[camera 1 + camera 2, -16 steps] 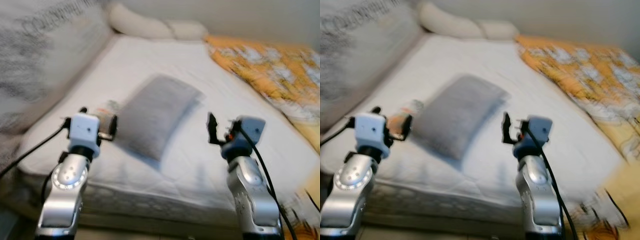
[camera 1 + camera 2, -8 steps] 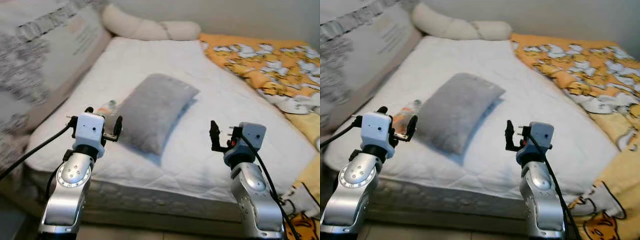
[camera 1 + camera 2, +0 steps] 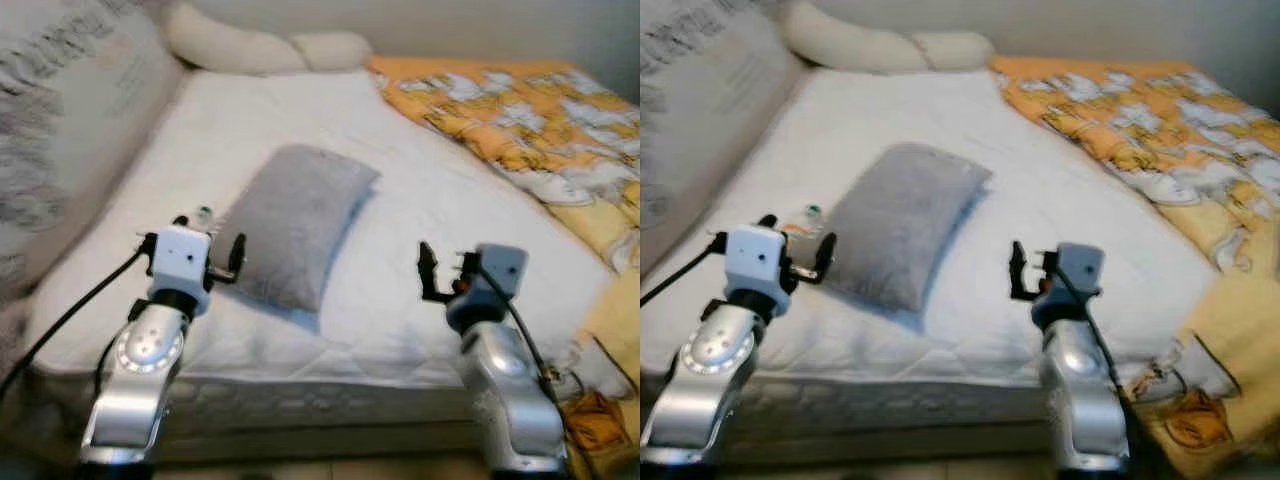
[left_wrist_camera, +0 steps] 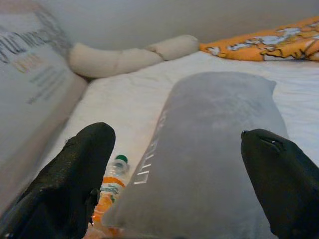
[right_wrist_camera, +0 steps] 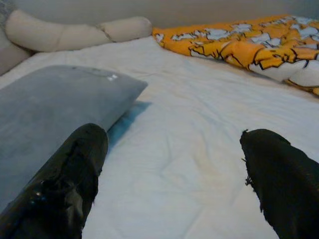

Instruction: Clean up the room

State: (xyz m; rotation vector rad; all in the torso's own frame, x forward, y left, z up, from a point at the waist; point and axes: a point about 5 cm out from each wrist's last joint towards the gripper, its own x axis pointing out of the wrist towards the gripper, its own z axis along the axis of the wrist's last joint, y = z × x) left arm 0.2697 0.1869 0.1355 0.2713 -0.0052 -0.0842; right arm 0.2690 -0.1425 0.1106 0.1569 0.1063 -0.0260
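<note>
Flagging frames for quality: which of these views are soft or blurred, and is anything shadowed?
Left eye view: mildly motion-blurred, the orange blanket print smeared. Right eye view: equally soft. Left wrist view: grey pillow fairly sharp, the left end effector fingers near and dark, the bottle slightly soft. Right wrist view: even lighting, with a bluish shadow beside the pillow on the white mattress.

Bottle (image 4: 110, 185) base apparently behind left gripper (image 4: 179, 174)

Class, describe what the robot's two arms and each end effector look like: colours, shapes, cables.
Both arms are silver with rounded joints and white boxy wrist modules. Each left end effector and right end effector has two long black fingers. Black cables trail from both wrists.
</note>
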